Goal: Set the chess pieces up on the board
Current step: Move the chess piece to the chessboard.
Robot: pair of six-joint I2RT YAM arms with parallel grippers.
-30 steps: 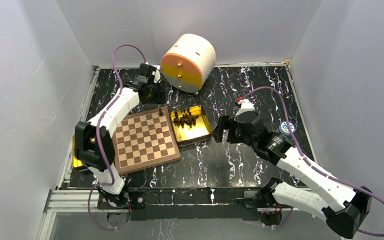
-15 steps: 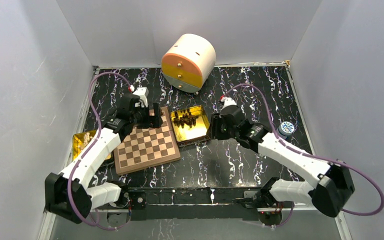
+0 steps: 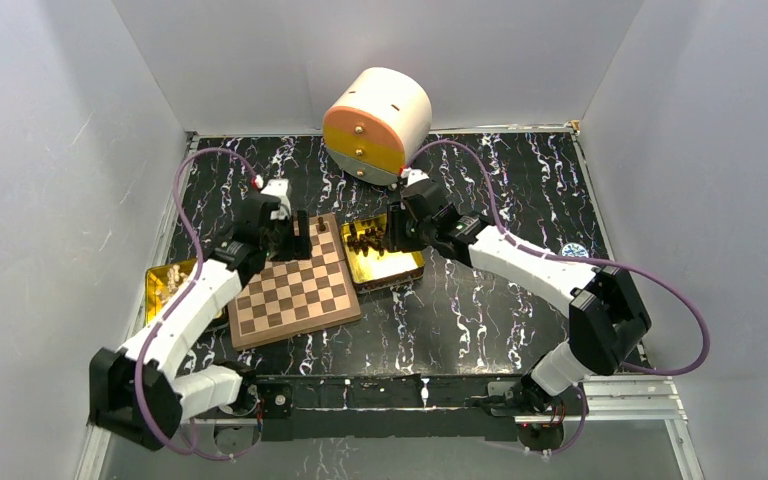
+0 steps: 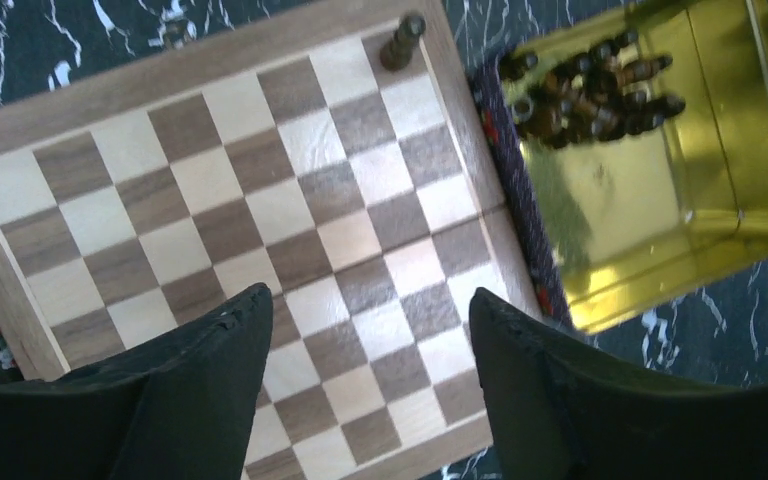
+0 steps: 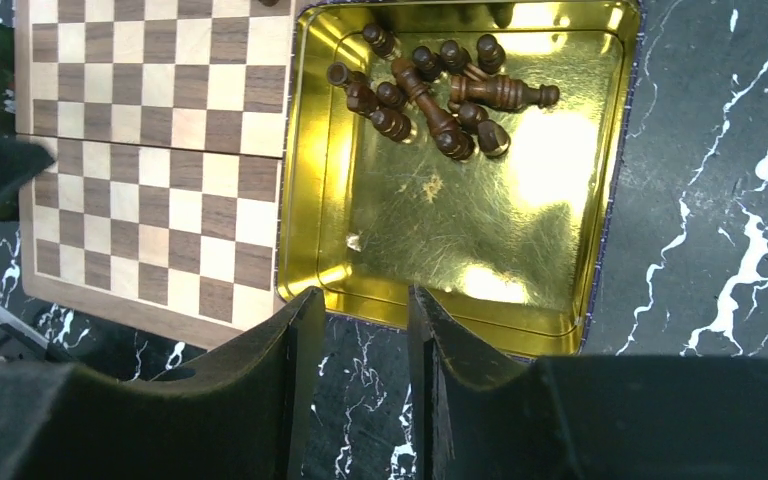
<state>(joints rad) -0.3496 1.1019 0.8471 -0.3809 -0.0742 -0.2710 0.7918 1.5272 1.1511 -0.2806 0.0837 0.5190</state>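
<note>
The board lies left of centre, its checkered squares filling the left wrist view. One dark chess piece stands upright on the board's far right corner square. Several more chess pieces lie heaped in the far end of a gold tin, and the right wrist view shows that heap plainly. My left gripper hovers open and empty over the board's far part. My right gripper hangs over the tin's near rim, jaws a narrow gap apart with nothing between them.
A cream and orange drawer unit stands at the back centre, just behind the tin. A second gold tin lies left of the board, partly under my left arm. A small round blue object sits at the right. Grey walls close in on three sides.
My left gripper came forward from behind the board to over its far squares and opened wider. My right gripper travelled left to the tin, its jaws narrowing. The corner piece has not moved.
</note>
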